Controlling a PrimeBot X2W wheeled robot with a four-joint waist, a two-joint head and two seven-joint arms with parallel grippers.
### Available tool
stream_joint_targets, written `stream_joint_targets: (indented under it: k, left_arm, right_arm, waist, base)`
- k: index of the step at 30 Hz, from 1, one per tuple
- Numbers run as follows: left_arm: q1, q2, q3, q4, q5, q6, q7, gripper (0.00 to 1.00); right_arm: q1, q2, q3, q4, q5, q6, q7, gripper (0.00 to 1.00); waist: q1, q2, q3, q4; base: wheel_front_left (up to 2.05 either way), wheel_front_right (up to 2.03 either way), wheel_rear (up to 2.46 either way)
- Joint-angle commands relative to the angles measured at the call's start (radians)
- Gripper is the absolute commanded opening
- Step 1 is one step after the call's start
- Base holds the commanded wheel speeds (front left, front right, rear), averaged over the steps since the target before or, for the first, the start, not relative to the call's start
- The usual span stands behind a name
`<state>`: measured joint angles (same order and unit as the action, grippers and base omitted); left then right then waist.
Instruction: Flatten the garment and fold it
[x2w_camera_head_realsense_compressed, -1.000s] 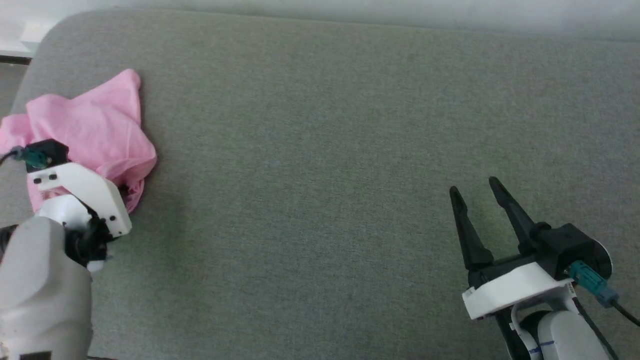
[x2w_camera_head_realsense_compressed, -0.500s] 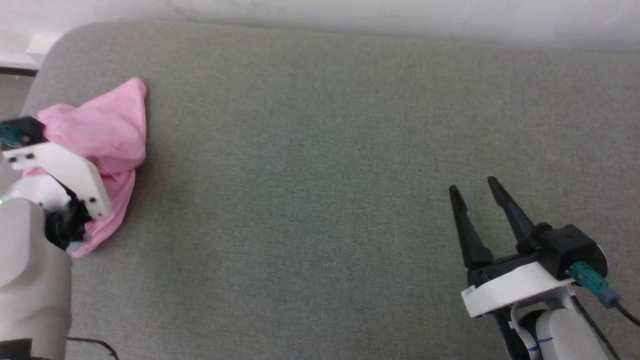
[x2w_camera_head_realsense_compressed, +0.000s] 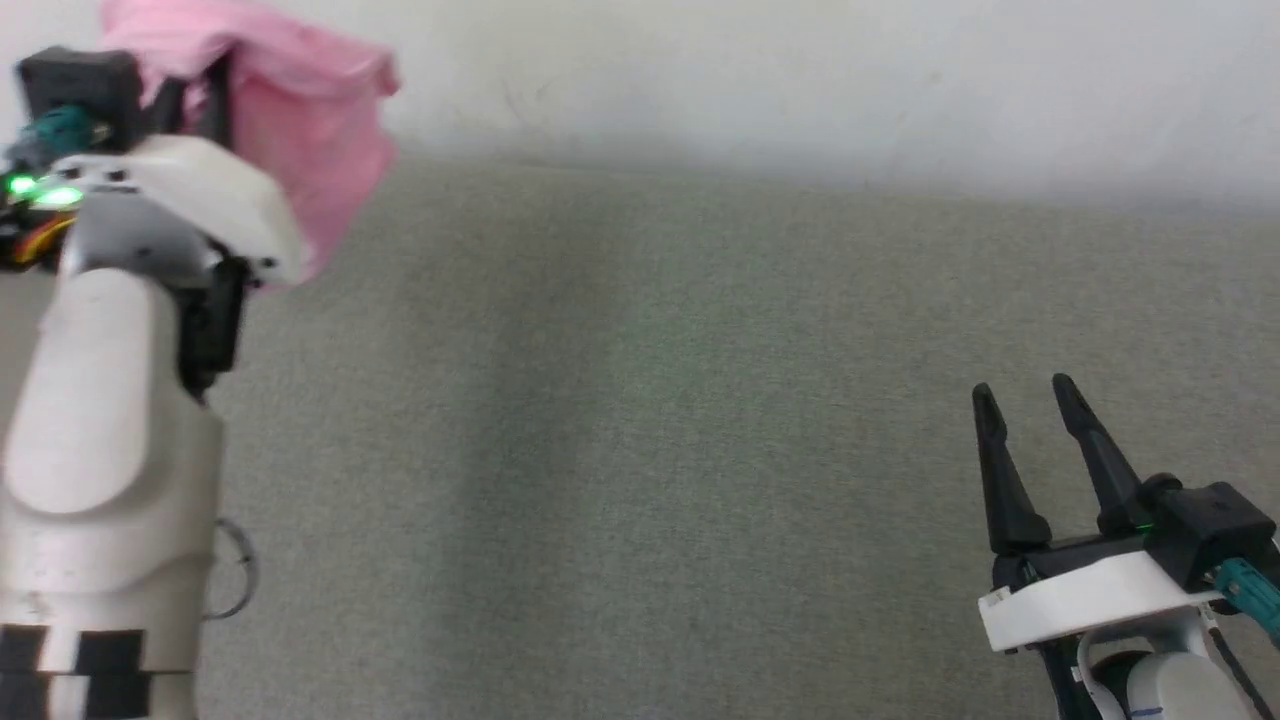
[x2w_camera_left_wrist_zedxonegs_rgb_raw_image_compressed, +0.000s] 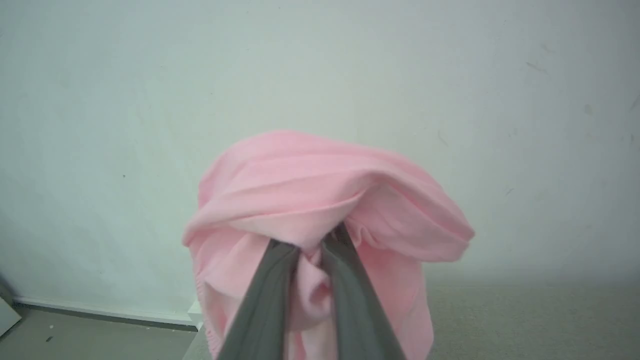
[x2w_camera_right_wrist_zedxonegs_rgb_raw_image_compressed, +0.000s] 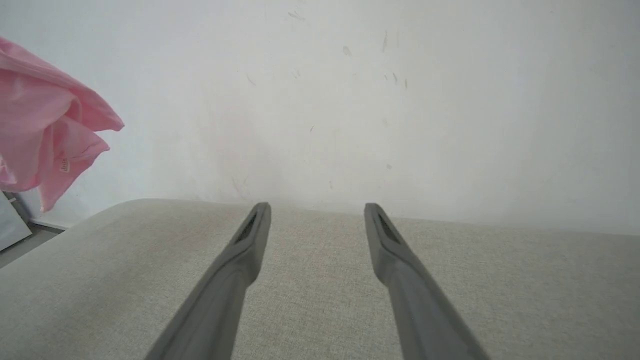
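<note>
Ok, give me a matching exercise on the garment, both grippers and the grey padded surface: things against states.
Things:
1 garment
2 left gripper
3 right gripper
4 grey padded surface

States:
A open, holding nothing
B bunched, hanging in the air
C lying below the right gripper
D shut on pink fabric

Pairs: 1-B; 2-D; 3-A; 4-C.

White wrist housings (x2w_camera_head_realsense_compressed: 1090, 600), dark tapered fingers (x2w_camera_head_realsense_compressed: 1003, 480)
</note>
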<state>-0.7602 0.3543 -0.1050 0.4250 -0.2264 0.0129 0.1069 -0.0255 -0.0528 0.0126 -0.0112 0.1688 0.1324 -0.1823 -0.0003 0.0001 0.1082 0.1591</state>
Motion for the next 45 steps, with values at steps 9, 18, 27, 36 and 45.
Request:
stream_joint_targets:
  k: [9, 18, 27, 36, 45]
  left_arm:
    - [0.138, -0.204, -0.167, -0.213, -0.049, -0.065, -0.033, 0.00]
    - [0.475, -0.290, -0.415, -0.121, -0.092, -0.095, -0.038, 0.00]
    - [0.600, -0.302, -0.530, -0.035, -0.119, -0.100, -0.178, 1.00]
    - [0.627, -0.303, -0.493, -0.184, -0.146, -0.030, -0.342, 1.00]
    - [0.675, -0.252, -0.308, -0.278, -0.153, 0.074, -0.368, 1.00]
  right_arm:
    - [0.049, 0.002, -0.016, -0.074, 0.007, -0.002, 0.043, 1.00]
    - [0.092, 0.003, -0.005, -0.083, 0.014, -0.002, 0.069, 1.00]
    - [0.125, 0.003, 0.005, -0.078, 0.007, -0.002, 0.080, 1.00]
    - [0.151, 0.003, 0.012, -0.081, -0.006, -0.002, 0.094, 1.00]
    - [0.182, 0.003, -0.001, -0.100, -0.021, -0.002, 0.120, 1.00]
  waist:
    - [0.0003, -0.0001, -0.043, -0.180]
    - [0.0003, -0.0001, -0.027, -0.296]
    - [0.0003, -0.0001, -0.056, -0.288]
    - [0.0003, -0.0001, -0.100, -0.259]
    - [0.0003, -0.0001, -0.126, -0.232]
  base:
    - [0.00, 0.00, 0.00]
    - [0.00, 0.00, 0.00]
    - [0.00, 0.00, 0.00]
    - [0.00, 0.00, 0.00]
    - [0.00, 0.00, 0.00]
